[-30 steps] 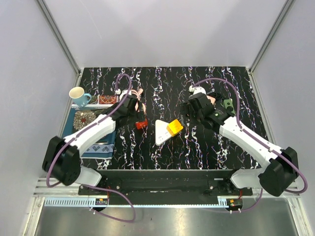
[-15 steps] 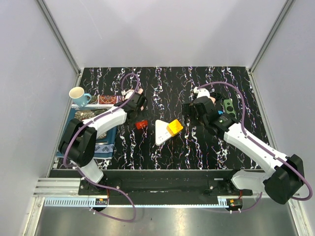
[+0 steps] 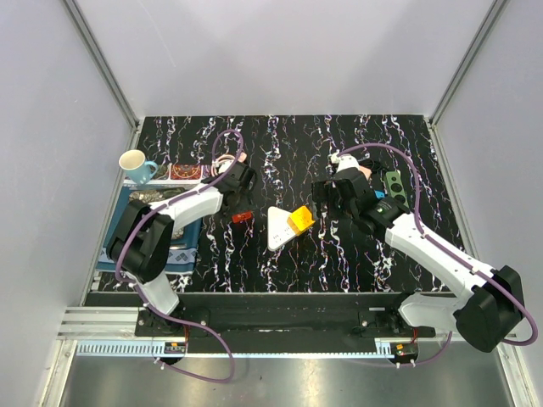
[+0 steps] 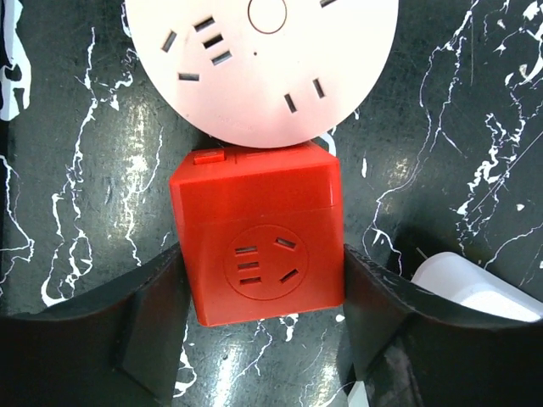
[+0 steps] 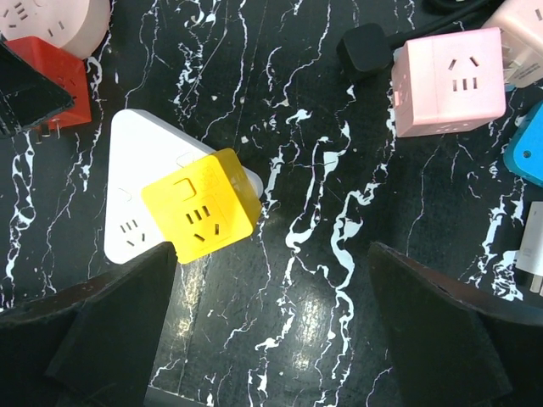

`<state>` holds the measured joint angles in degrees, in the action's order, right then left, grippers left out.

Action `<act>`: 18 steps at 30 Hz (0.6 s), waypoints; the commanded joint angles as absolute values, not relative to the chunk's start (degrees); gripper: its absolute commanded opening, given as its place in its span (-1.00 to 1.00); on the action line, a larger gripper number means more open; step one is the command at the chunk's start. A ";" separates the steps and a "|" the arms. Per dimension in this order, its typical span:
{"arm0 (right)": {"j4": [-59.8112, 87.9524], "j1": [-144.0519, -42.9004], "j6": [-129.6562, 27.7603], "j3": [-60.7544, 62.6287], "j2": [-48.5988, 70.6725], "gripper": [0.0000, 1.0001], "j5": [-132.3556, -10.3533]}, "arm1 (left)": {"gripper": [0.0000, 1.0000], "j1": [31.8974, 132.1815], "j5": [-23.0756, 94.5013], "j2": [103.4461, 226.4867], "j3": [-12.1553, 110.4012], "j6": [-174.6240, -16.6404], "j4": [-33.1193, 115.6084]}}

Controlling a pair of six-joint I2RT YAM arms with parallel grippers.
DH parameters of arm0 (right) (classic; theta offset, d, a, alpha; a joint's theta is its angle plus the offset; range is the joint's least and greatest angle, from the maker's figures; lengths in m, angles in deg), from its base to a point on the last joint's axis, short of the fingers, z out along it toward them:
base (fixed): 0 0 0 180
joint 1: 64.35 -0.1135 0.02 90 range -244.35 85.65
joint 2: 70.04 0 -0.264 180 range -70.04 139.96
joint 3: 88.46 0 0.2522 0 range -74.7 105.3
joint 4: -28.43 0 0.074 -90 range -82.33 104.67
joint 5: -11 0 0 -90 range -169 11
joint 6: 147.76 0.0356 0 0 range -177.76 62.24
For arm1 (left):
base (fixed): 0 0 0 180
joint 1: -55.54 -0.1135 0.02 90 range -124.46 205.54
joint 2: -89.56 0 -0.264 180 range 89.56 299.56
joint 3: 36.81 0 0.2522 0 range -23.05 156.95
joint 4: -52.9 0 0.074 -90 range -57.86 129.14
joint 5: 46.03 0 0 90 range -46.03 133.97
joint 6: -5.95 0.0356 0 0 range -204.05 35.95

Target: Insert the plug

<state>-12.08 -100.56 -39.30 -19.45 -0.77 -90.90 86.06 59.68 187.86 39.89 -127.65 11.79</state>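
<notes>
The plug is a red cube [image 4: 259, 246] with a socket face on top, lying on the black marbled table just below a round pink socket disc [image 4: 263, 59]. My left gripper [image 4: 261, 259] straddles the cube, and both fingers press against its sides. From above, the red cube [image 3: 243, 217] peeks out under the left gripper [image 3: 240, 202]. My right gripper [image 5: 271, 254] hangs open over bare table, with nothing between its fingers. A white triangular power strip [image 5: 136, 195] carrying a yellow cube [image 5: 202, 206] lies by its left finger.
A pink cube adapter [image 5: 448, 80], a black plug [image 5: 365, 51] and a blue adapter [image 5: 528, 157] lie at the right rear. A green part [image 3: 393, 181] sits beyond them. A cup [image 3: 134, 163] and a patterned mat [image 3: 144, 208] are at the left.
My left gripper swung in over the red cube and its jaws narrowed onto the cube's sides. The right gripper shifted only slightly and stayed open.
</notes>
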 commanded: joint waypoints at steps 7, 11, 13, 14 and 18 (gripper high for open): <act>-10.47 -100.03 -37.38 -15.82 -2.46 0.99 -85.16 | -0.30 87.00 57.34 174.83 33.12 -124.84 17.78; -12.14 -100.03 -35.35 -12.83 -1.40 0.99 -80.41 | -0.58 87.27 54.27 166.06 28.20 -120.10 22.69; -12.93 -100.03 -34.12 -11.34 -0.88 1.00 -76.82 | -0.63 87.27 51.11 162.35 23.74 -115.36 28.83; -13.02 -100.12 -33.25 -10.89 -0.61 0.99 -75.58 | -0.63 87.44 48.57 158.59 22.32 -113.78 30.95; -13.46 -100.03 -30.61 -8.43 0.44 1.00 -70.39 | -0.63 87.88 44.24 149.26 15.46 -105.88 41.40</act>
